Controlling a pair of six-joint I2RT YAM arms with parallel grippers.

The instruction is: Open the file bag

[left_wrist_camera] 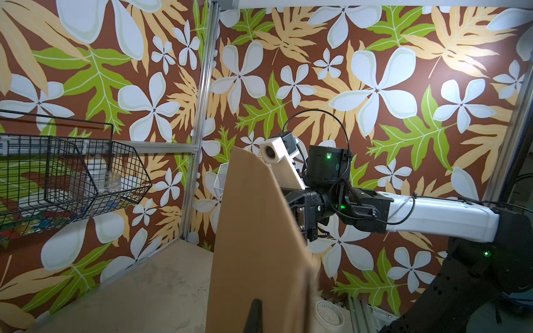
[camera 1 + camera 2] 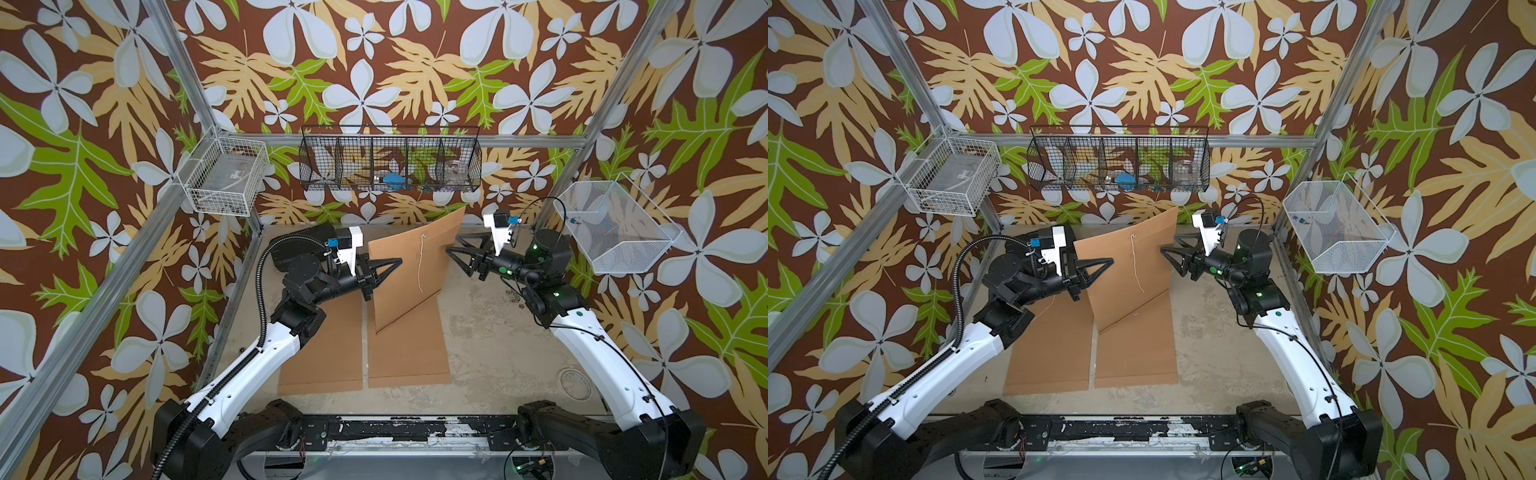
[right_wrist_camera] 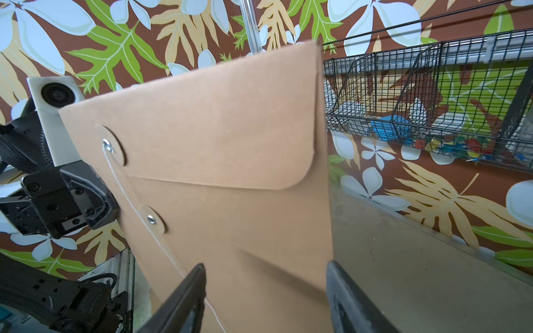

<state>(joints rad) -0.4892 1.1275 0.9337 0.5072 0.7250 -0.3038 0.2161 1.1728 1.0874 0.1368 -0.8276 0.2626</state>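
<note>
A brown kraft file bag (image 2: 415, 266) (image 2: 1129, 270) is held tilted in the air, its lower corner above a flat bag. My left gripper (image 2: 397, 262) (image 2: 1111, 262) (image 1: 256, 302) is shut on its left edge; one finger (image 1: 255, 314) shows in front of the paper. In the right wrist view the flap (image 3: 219, 138) lies down against the bag, and a loose white string (image 3: 121, 184) hangs from the flap's button past the lower button (image 3: 152, 219). My right gripper (image 2: 452, 244) (image 2: 1168, 243) (image 3: 266, 265) is open at the bag's right edge, holding nothing.
Two more brown file bags (image 2: 320, 353) (image 2: 409, 357) lie flat side by side on the table. A black wire basket (image 2: 390, 160) hangs on the back wall, a white one (image 2: 226, 178) at the left, a mesh one (image 2: 615, 226) at the right. A tape roll (image 2: 575, 382) lies front right.
</note>
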